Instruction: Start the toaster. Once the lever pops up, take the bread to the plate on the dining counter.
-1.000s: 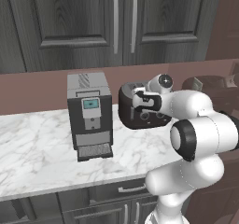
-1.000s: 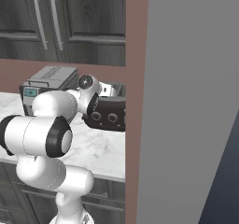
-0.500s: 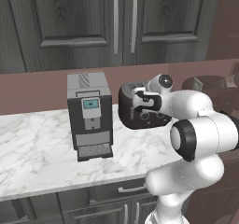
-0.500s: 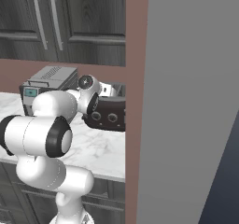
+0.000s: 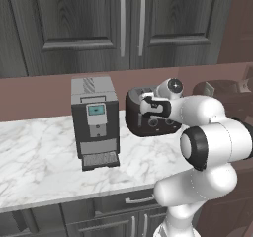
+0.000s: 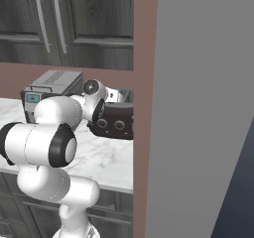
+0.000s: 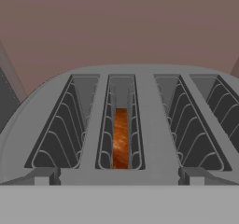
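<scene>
A: Toaster (image 5: pixel 148 113): rounded, dark, glossy, on veined marble table (image 5: pixel 44 152) beside boxy grey coffee machine (image 5: pixel 94 120). Bread (image 7: pixel 120 139), grainy orange-brown, sunk in second wire-ribbed slot.

B: Gripper (image 5: pixel 152 107) at toaster's top; spread cannot be told. Nothing shifted since earlier frames.

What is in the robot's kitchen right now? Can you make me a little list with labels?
toaster: dark brown-black rounded toaster with two round knobs, on the marble worktop
bread: tan-brown bread slice sunk in the second slot from the left in the hand view
other slots: empty
neighbour: boxy grey coffee machine, left of the toaster in the left base view
robot hand: at the toaster's front
gripper: cannot tell if open or shut
</scene>
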